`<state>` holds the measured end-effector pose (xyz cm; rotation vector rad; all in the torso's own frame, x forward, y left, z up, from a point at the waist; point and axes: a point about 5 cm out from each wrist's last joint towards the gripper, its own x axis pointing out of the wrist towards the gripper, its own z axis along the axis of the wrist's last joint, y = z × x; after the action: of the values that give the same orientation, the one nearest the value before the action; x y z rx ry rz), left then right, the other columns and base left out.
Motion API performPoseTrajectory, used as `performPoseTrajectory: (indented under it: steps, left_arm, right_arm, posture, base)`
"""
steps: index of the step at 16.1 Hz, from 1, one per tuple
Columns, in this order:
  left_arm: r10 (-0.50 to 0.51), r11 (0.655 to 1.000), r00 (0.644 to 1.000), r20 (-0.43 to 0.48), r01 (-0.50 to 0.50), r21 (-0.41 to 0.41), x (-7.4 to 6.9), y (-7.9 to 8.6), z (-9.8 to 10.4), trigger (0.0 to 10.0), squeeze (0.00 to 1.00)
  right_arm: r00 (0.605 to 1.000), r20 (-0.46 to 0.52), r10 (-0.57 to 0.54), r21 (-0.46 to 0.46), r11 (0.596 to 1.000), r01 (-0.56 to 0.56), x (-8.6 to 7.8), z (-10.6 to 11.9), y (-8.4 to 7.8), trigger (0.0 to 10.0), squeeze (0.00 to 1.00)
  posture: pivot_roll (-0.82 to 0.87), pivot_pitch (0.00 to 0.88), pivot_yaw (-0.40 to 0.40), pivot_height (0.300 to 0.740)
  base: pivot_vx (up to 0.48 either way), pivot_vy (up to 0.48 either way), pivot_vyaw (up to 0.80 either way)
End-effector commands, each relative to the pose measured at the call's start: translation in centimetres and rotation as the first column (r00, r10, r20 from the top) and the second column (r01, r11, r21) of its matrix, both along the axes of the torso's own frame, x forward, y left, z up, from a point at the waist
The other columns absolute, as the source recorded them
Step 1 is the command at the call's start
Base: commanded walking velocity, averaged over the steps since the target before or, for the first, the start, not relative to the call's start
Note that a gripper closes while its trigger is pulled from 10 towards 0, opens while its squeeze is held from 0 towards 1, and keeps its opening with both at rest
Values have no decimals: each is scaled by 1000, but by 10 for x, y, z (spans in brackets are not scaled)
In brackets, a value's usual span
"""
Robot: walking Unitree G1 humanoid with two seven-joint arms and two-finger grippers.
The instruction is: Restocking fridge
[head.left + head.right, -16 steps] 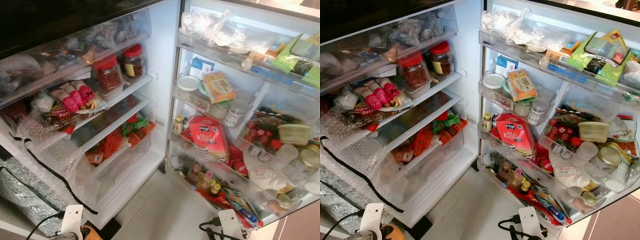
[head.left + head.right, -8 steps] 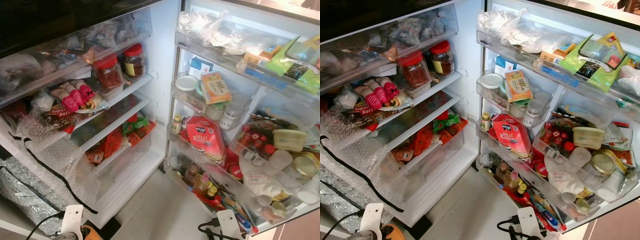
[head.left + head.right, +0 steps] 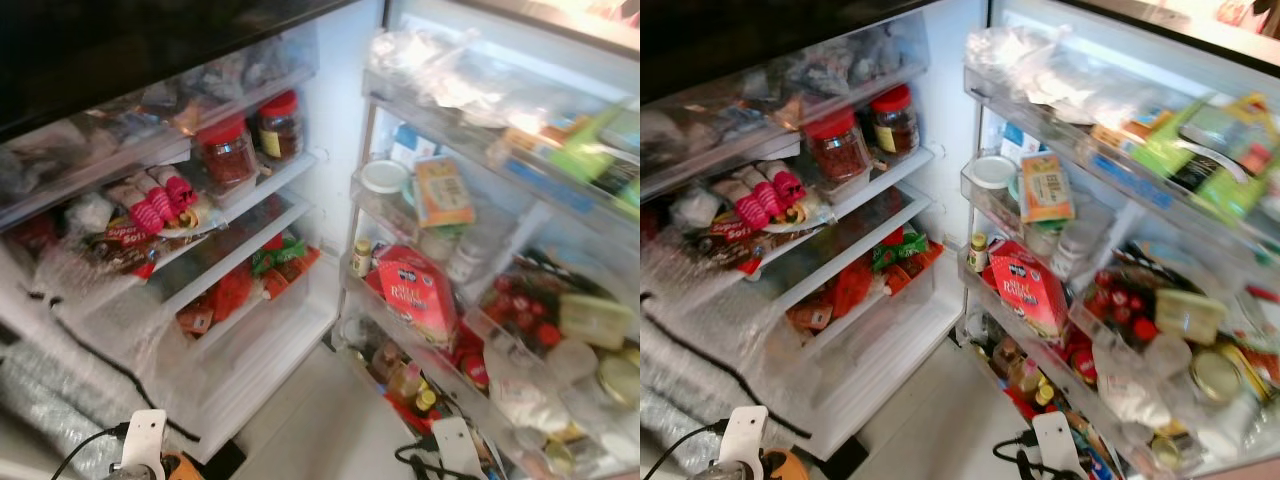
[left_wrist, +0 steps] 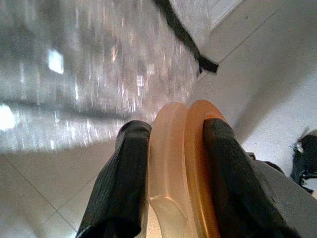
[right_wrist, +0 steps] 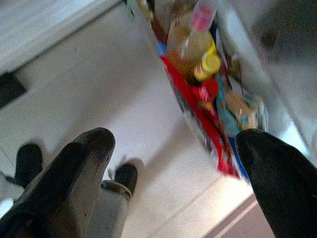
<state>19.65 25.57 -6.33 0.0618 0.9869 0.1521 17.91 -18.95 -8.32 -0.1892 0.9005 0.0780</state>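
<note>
The fridge stands open, its shelves (image 3: 250, 200) packed with food, among it two red-lidded jars (image 3: 228, 152). Its door shelves (image 3: 400, 215) hold packets, bottles and a red flour bag (image 3: 415, 300). My left gripper (image 4: 173, 144) is shut on a round, translucent orange thing (image 4: 181, 173), held low over the floor beside a silver padded bag (image 4: 74, 74). Its white wrist mount (image 3: 145, 440) shows at the bottom left. My right gripper (image 5: 173, 144) is open and holds nothing, low over the floor near the bottles (image 5: 190, 44) in the door's lowest shelf.
A bubble-wrap and silver padded bag (image 3: 60, 390) with a black strap lies against the fridge's lower left. Pale tiled floor (image 3: 320, 420) runs between fridge body and door. The lowest clear drawer (image 3: 260, 340) has room in it. A robot foot (image 5: 121, 181) shows below.
The whole picture has shifted a little and gone blurred, so the camera moved. The door shelves have drifted slightly against the fridge body. Both wrist mounts stay at the bottom edge.
</note>
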Motion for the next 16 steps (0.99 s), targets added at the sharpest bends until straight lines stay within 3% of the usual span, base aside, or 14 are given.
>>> performPoseTrajectory:
  steps: [1,6,16]
  left_arm:
    - [4,1000,1000,-8,-4,9,-2,2,-1,10000,0]
    - [2,1000,1000,-9,-2,11,-2,2,-1,10000,0]
    - [3,1000,1000,-12,-3,15,-3,3,-1,10000,0]
  right_arm:
    - [1000,-11,6,-9,1000,-6,-3,-1,-1,10000,0]
    - [1000,-19,17,-11,1000,-17,-5,-3,1,10000,0]
    - [999,-23,32,-11,999,-33,-6,-3,4,10000,0]
  posture:
    - [-127,53,11,740]
    - [-126,56,11,740]
    - [-125,56,11,740]
  base:
    - [326,0,0]
    - [318,0,0]
    - [0,0,0]
